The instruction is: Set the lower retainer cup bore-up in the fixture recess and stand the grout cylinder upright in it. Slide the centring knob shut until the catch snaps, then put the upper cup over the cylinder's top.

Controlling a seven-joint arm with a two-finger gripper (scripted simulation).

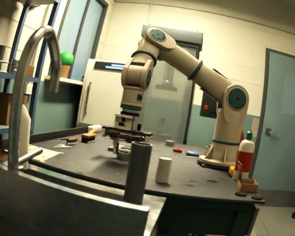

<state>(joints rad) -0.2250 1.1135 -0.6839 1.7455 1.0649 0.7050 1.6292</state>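
My gripper (pixel 122 150) hangs straight down over the middle of the dark table, its fingers reaching to a low grey retainer cup (pixel 123 155) that sits on the tabletop, partly hidden behind a dark pipe. The fixture (pixel 122 146) lies just behind the cup, mostly covered by my hand. The pale grout cylinder (pixel 163 169) stands upright nearer the front edge. A second grey cup (pixel 170 142) rests farther back toward the wall. My gripper is closed on the retainer cup.
A dark upright pipe (pixel 137 172) on the steel sink rim stands in front of my hand, and a tall tap (pixel 28 96) curves at left. A trowel (pixel 66 141), a brush (pixel 89 136), a red disc (pixel 177 150), a blue block (pixel 192 153) and a glue bottle (pixel 244 155) lie about.
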